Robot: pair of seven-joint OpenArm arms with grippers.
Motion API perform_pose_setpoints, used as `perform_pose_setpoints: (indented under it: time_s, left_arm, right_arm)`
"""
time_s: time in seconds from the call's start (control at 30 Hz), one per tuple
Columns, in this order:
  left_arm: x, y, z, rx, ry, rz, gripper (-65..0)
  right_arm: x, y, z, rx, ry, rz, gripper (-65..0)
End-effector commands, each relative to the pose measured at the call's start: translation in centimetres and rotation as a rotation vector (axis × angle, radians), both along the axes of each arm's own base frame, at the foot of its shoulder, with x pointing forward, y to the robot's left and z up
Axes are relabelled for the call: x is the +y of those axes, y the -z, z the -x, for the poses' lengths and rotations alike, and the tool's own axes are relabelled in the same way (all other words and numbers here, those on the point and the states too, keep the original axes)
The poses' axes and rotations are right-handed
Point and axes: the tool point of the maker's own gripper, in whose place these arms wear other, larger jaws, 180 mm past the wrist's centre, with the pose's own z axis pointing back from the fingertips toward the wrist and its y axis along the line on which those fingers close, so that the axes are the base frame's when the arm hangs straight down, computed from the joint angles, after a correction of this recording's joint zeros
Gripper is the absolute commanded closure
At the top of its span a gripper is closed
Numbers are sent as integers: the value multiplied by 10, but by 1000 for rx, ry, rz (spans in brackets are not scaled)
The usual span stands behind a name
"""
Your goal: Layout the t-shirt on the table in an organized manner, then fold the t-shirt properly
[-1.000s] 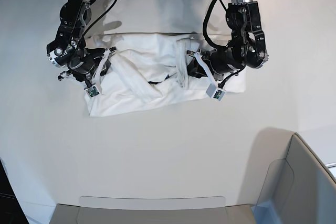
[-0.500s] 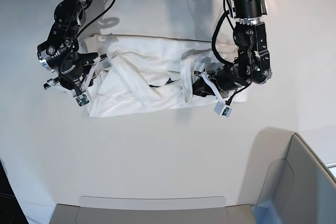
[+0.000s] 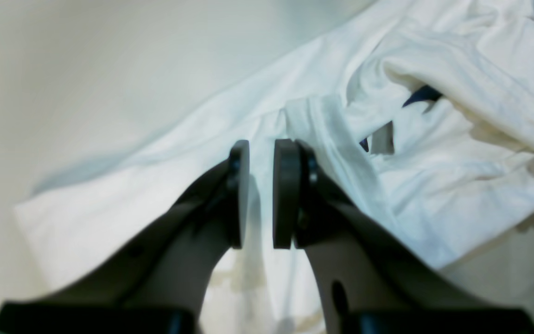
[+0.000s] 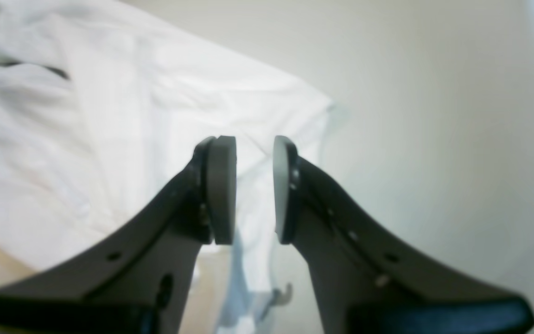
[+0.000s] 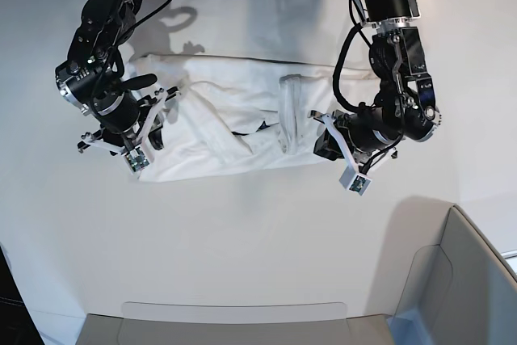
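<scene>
t-shirt (image 5: 234, 123): lay crumpled on the table (image 5: 258, 232), spread sideways w/ loose folds, a thick ridge of cloth near its middle; white side up, only a bit of dark blue print peeked out of a fold in my left wrist view
t-shirt vs table: sat in the far half of the tabletop, bare white surface all round it
left gripper (image 3: 261, 192): I saw it at the t-shirt's edge on the base view's right side; pads (image 3: 285, 192) stood a narrow gap apart, a thin strip of cloth ran down betw them, but I couldn't tell if they pinched it or just hung over it
right gripper (image 4: 254, 189): at the t-shirt's opposite end, over a corner of the cloth; pads (image 4: 220, 189) parted a bit wider than the left's, white cloth visible thru the gap, couldn't tell whether any was caught
arms: both black, reached in from the table's far side, one at each end of the t-shirt
grey corner piece (image 5: 452, 280): sat well apart from the t-shirt, at the near side of the table below the left gripper
</scene>
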Motion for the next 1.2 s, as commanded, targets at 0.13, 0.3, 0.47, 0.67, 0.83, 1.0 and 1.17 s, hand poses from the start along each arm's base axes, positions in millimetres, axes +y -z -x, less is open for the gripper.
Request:
perform_pose_setpoints:
  time_s: [0.13,0.3,0.47,0.67,0.83,1.0,1.17]
  left_arm:
    - [5,-53,-9,-169,2,-42,-89]
    - [38,-49,-4,-156,-105,-40,-89]
    - [66,-35,9,-116,-173,-60,-89]
    - [69,-25,18,-85,-177,-69,-90]
    - [69,-24,20,-80,-177,-68,-90]
    - [69,-24,20,-80,-178,-68,-90]
    - [70,-24,20,-80,-180,-69,-90]
  right_arm:
    - [38,-1,7,-10,-129,-10,-144]
    - [57,-8,13,-27,-154,-43,-144]
    - [43,-4,12,-16,-71,-79,-144]
    - [24,17,7,48,-34,-67,-144]
    - [32,26,-10,78,-66,-77,-144]
    - [35,30,-28,95,-74,-95,-144]
    - [44,52,-34,170,-94,-118,-144]
